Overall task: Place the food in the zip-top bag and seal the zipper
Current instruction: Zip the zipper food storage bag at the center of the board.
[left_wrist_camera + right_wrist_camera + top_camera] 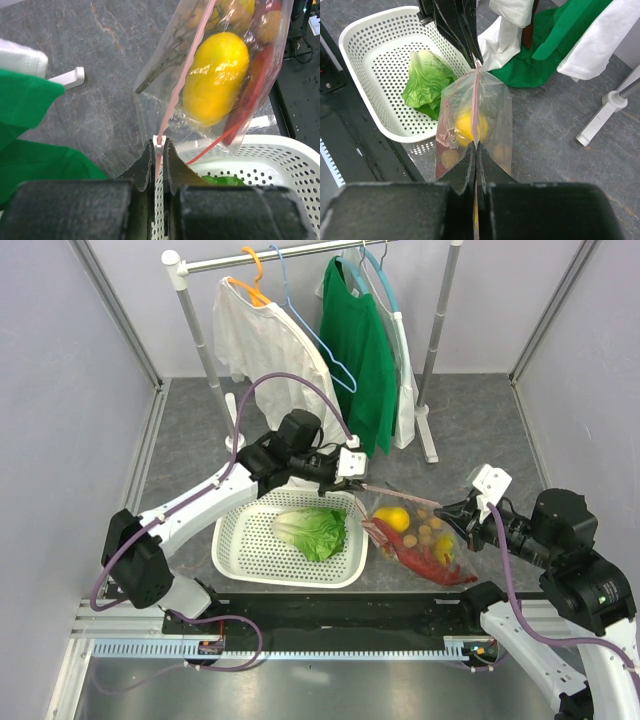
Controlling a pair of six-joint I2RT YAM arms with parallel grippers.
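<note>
The clear zip-top bag [418, 540] hangs stretched between my two grippers, just right of the basket. Inside it I see a yellow lemon [393, 518], brown longans [430, 533] and the red lobster [432, 566]. My left gripper [158, 143] is shut on the pink zipper [186, 75] at its white slider, at the bag's left end. My right gripper [476, 145] is shut on the zipper [475, 97] at the opposite end. The green lettuce [315, 531] lies in the white basket [240, 540], outside the bag.
Behind the arms stands a clothes rack [200, 335] with a white shirt [262, 345] and a green shirt [358, 340]; its foot [428, 440] rests on the grey tabletop. A black rail [330, 615] runs along the near edge.
</note>
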